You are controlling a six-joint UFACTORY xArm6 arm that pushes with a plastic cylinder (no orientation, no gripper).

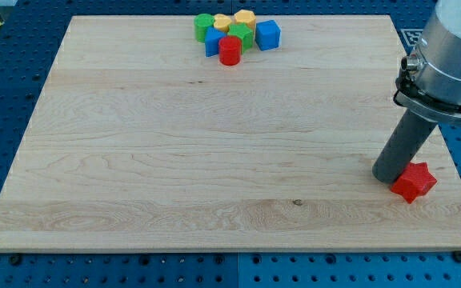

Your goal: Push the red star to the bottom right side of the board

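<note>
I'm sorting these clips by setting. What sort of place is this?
Probably a robotics lab bench: a wooden board lies on a blue perforated table, with small coloured blocks clustered at the view's top. My tip rests against a red star near the bottom right.

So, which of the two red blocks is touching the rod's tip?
The red star near the board's bottom right, against my tip. The red cylinder stands far away in the cluster at the view's top.

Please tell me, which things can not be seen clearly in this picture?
- My tip: in the camera view it stands at the red star's left edge; actual contact cannot be confirmed.
- The arm: cut off by the view's top and right edges.
- The cluster at the view's top: the red cylinder partly covers the blocks behind, so their shapes stay unclear.
</note>
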